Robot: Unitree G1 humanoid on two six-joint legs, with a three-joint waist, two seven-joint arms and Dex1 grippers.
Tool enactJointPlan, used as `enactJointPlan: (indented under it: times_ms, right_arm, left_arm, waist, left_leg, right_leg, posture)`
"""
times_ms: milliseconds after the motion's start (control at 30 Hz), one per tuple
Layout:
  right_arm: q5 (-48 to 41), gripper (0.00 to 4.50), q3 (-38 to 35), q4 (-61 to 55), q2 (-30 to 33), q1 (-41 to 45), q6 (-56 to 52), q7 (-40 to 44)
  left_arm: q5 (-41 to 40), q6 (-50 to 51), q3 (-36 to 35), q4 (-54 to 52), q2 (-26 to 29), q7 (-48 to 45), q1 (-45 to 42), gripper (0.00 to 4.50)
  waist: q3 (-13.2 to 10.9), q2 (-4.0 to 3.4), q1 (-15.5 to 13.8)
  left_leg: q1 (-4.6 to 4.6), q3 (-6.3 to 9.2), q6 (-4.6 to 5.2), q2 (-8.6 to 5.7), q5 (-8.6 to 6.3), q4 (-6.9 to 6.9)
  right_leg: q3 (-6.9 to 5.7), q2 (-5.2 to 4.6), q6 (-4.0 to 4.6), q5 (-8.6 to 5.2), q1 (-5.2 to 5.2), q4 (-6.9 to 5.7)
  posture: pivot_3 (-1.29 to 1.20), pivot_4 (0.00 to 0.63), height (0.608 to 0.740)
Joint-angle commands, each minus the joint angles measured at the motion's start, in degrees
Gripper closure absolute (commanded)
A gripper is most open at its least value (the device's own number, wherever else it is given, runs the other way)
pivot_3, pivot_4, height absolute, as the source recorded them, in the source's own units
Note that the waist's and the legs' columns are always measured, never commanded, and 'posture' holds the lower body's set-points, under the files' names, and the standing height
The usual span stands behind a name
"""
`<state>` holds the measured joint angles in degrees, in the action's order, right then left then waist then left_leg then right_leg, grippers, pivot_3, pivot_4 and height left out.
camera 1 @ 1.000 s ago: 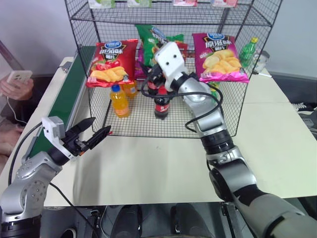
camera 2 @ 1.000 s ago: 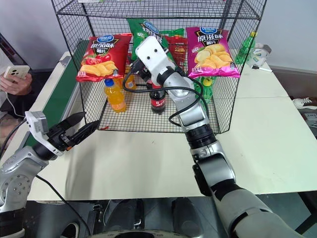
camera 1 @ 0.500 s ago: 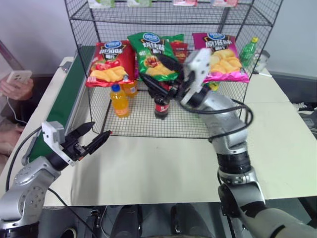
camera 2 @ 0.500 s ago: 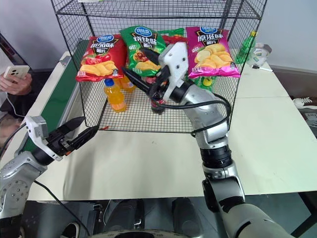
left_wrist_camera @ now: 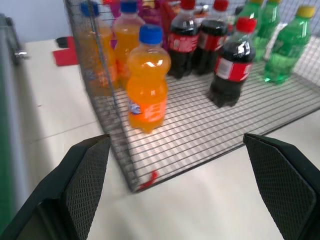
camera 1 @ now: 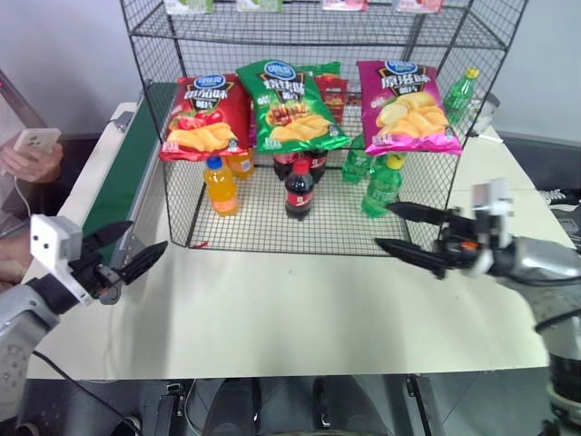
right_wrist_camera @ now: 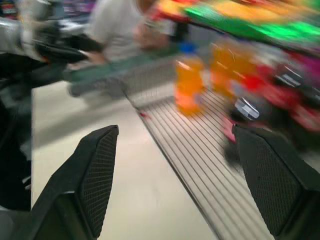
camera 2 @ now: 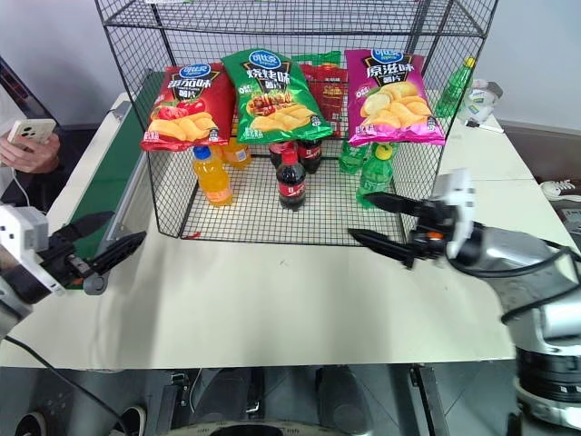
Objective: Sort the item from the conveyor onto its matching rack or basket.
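Note:
The green crisp bag (camera 1: 290, 107) lies tilted on the middle shelf of the black wire rack (camera 1: 263, 227), between a red bag and a pink bag, with nothing touching it. My right gripper (camera 1: 382, 224) is open and empty. It is level over the table just in front of the rack's right front, pointing left. My left gripper (camera 1: 148, 234) is also open and empty, low at the left by the rack's front left corner. The dark green conveyor (camera 1: 118, 182) runs along the table's left side, and no item is on the stretch I see.
The red bag (camera 1: 201, 116) and pink bag (camera 1: 404, 104) flank the green one. Orange (left_wrist_camera: 147, 92), cola (camera 1: 298, 191) and green bottles (camera 1: 381, 186) stand on the rack floor. A person's hand holding a phone (camera 1: 32, 150) is at the far left.
My right gripper has come out of the rack, moving right and down, and the green bag now rests on the shelf. My left gripper has drifted left.

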<state>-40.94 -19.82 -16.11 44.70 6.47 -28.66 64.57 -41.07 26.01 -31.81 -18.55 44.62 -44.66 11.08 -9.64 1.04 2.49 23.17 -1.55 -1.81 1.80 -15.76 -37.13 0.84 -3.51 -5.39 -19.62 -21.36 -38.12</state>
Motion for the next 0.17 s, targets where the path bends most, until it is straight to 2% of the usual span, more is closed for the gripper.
enactJointPlan:
  times_ms: [33,167]
  right_arm:
    - [0.99,0.72,-1.55,1.32,0.98,-1.71,4.4,3.24]
    - [2.76,0.72,-1.31,3.1,0.5,-2.73,7.56,2.88]
  left_arm:
    - [2.31,-1.2,-2.06,3.0,1.78,-2.18,0.56,0.0]
    - [3.15,-3.96,-1.76,8.28,1.51,-4.88,-2.41,0.0]
  waist:
    - [-0.01,-0.01,0.0]
    - [-0.01,-0.02,-0.25]
  left_leg:
    - [-0.07,0.0,0.0,0.01,0.0,0.0]
    - [-0.2,0.0,0.0,0.01,0.0,-0.05]
  right_leg:
    - [0.0,0.02,0.0,0.0,0.06,-0.01]
    - [0.01,0.03,0.0,0.01,0.2,-0.07]
  posture:
    - [0.0,0.15,0.739]
    - [0.0,0.15,0.739]
